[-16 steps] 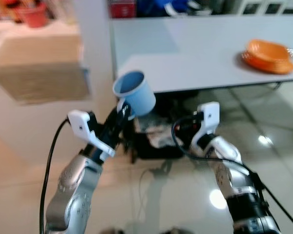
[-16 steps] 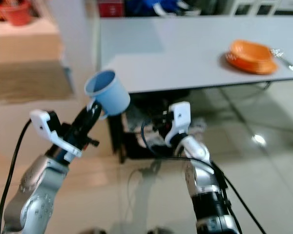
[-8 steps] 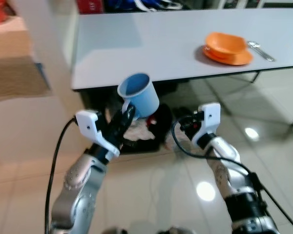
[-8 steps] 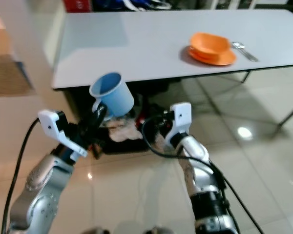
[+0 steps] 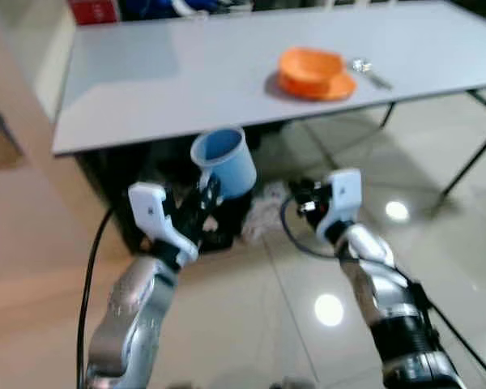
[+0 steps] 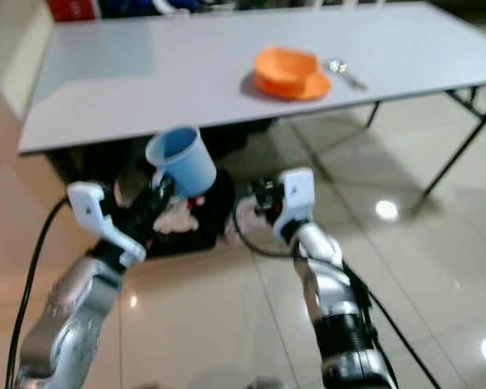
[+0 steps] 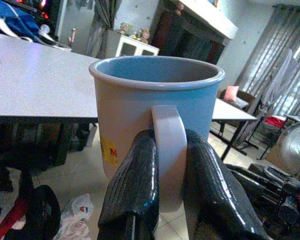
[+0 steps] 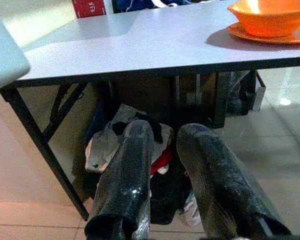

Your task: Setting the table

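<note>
- The blue mug (image 5: 223, 162) is carried upright in the air, short of the near edge of the table (image 5: 186, 73) and about level with it. It is not yet over the tabletop.
- The left gripper (image 7: 162, 175) has its jaws clamped on the mug's handle (image 7: 169, 145), one black finger on each side, with the mug body just beyond the fingertips and its open mouth facing up.
- Risk, as I judge it: the hold is on the handle alone, so the mug could swing or twist between the jaws if the robot walks or lifts with a jolt.
- A second risk: the mug sits close to the height of the table's edge, so moving forward without raising it could knock its wall against that edge and loosen the grip.
- The right gripper (image 8: 162, 165) is about level with the table's near edge, holding nothing, its jaws a little apart and pointing at the bags and clutter (image 8: 125, 145) under the table.
- On the table, well beyond the mug and toward the robot's right, an orange bowl (image 5: 310, 67) sits on an orange plate (image 5: 332, 88), with a spoon (image 5: 368, 73) just beside them on the far side from the mug.
- Setting the mug down too near that bowl could nudge it.
</note>
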### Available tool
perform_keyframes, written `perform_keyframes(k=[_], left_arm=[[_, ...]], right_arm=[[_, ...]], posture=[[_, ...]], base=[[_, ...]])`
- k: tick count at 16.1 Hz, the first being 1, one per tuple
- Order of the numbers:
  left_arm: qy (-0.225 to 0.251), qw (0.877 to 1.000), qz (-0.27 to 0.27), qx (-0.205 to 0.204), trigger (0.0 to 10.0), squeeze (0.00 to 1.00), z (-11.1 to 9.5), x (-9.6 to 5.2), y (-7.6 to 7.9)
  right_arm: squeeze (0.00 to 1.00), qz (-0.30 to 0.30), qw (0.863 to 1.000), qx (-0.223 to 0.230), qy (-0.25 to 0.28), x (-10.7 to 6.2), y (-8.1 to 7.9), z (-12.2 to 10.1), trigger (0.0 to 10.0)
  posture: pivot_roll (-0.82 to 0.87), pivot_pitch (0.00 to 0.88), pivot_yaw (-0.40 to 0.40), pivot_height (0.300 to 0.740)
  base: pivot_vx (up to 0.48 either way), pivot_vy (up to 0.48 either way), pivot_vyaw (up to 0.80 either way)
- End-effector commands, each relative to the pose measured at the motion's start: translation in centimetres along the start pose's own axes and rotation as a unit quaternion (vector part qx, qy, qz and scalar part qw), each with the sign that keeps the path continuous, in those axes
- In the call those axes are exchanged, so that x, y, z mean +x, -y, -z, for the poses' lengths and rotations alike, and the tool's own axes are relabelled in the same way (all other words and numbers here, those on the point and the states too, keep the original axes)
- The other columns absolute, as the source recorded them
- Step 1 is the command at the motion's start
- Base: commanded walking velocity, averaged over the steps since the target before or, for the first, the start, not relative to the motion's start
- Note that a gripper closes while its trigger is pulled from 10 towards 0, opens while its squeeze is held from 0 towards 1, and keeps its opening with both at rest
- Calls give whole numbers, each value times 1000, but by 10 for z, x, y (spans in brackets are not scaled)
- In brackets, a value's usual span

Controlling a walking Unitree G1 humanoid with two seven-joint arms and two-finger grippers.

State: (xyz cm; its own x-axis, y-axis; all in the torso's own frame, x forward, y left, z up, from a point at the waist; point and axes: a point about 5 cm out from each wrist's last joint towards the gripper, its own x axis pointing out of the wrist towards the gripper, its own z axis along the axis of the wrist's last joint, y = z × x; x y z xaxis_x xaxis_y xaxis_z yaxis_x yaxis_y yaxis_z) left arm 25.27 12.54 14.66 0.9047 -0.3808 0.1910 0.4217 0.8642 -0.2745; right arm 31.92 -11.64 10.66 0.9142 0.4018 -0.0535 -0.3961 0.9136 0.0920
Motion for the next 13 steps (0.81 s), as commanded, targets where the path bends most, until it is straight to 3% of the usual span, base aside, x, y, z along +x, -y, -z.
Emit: perform_keyframes(k=[1, 2, 13], left_arm=[[15, 1000, 2, 14, 10000, 0, -9, 2, -1], [19, 1000, 5, 15, 10000, 0, -10, 4, 0], [42, 997, 50, 44, 10000, 0, -27, 22, 13]], right_arm=[[0, -20, 1000, 4, 1, 3, -7, -2, 10000], [0, -13, 1000, 1, 10, 4, -7, -4, 10000], [0, -30, 999, 9, 30, 4, -12, -10, 10000]], posture=[[-105, 72, 6, 740], [-107, 71, 6, 740], [-112, 71, 12, 740]], base=[[480, 0, -800], [480, 0, -800], [480, 0, 0]])
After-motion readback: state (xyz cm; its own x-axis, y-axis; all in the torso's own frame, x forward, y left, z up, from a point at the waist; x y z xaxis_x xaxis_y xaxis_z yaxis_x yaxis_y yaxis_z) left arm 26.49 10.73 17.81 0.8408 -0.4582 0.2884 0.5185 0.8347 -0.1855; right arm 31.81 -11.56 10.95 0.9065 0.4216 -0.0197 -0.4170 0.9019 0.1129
